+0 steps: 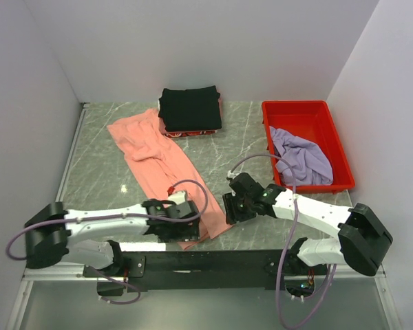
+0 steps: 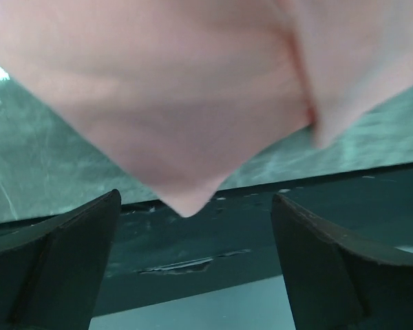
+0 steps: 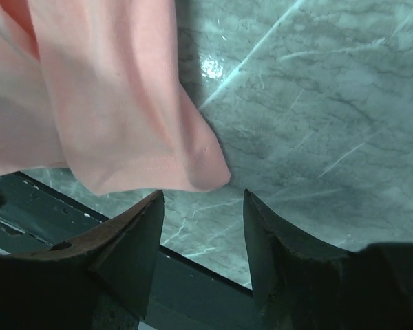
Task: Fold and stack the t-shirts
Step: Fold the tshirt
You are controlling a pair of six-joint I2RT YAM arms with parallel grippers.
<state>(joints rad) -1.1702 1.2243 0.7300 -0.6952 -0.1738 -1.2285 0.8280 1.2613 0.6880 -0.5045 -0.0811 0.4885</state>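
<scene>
The salmon-pink t-shirt [image 1: 158, 161] lies in a long strip from the back left down to the table's front edge. My left gripper [image 1: 186, 227] is open over its near end; in the left wrist view a pink corner [image 2: 186, 196] hangs between the jaws, not pinched. My right gripper [image 1: 228, 210] is open just right of the shirt's near hem; in the right wrist view the hem corner [image 3: 199, 168] lies just ahead of the jaws. The black t-shirt [image 1: 190, 108] sits neatly folded at the back. The lavender t-shirt [image 1: 301, 158] is crumpled in the red tray.
The red plastic tray [image 1: 299, 110] stands at the back right. Something red shows under the black fold's front edge [image 1: 186, 133]. The table's dark front rail [image 1: 206, 260] runs just below both grippers. White walls close in on three sides.
</scene>
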